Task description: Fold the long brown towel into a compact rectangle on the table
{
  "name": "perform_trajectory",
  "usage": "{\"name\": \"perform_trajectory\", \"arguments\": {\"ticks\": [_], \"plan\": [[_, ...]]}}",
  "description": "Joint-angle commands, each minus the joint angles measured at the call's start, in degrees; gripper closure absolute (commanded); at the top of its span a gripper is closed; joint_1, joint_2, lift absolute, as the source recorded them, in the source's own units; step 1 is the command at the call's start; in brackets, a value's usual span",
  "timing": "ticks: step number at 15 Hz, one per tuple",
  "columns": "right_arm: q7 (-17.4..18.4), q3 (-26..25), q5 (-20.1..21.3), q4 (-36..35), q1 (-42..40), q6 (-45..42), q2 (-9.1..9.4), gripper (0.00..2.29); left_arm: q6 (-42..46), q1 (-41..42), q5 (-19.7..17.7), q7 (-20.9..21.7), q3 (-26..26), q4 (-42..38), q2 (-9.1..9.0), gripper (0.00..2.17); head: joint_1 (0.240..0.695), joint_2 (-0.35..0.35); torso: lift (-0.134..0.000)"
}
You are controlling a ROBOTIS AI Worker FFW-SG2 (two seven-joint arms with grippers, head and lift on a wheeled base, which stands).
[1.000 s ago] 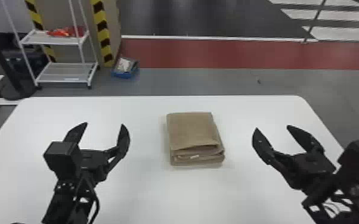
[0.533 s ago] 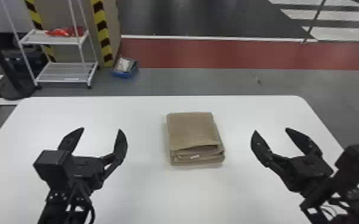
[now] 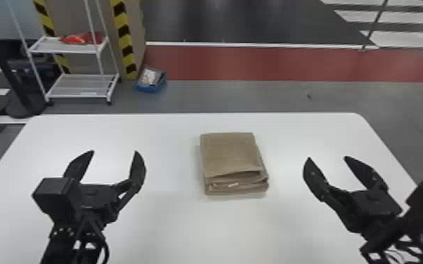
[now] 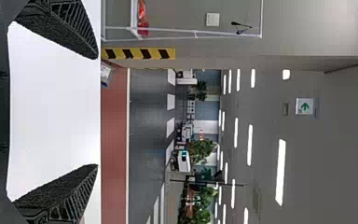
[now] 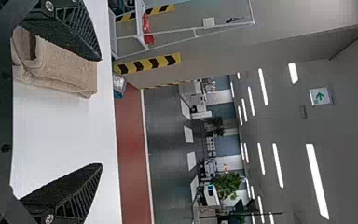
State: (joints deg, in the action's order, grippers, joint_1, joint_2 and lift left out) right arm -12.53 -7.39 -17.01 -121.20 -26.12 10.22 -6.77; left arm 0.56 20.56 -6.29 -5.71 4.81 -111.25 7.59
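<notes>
Towel (image 3: 230, 154), brown, thickly layered, folded into rectangle

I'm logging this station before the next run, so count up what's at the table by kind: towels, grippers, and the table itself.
Towels: 1, the brown towel, folded
Grippers: 2, left gripper and right gripper, both open
Tables: 1, the white table
Total: 4

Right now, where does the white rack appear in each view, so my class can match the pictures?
Head view: the white rack stands at the left, beyond the table.
Left wrist view: sideways, beside a yellow-and-black striped band.
Right wrist view: sideways, beyond the table, a red item on its shelf.
Shared landmark: the red floor strip.
</notes>
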Motion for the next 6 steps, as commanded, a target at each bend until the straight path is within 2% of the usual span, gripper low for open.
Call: {"name": "perform_trajectory", "arguments": {"ticks": [1, 6], "plan": [[-0.04, -0.17, -0.48, 0.00, -0.25, -0.06, 0.09, 0.08, 0.00, 0.09, -0.12, 0.00, 0.02, -0.28, -0.03, 0.05, 0.695, -0.034, -0.119], [-0.13, -0.61, -0.74, -0.26, -0.69, 0.47, 0.09, 0.09, 0.00, 0.18, -0.21, 0.00, 0.02, -0.28, -0.12, 0.05, 0.695, -0.038, -0.119]]}}
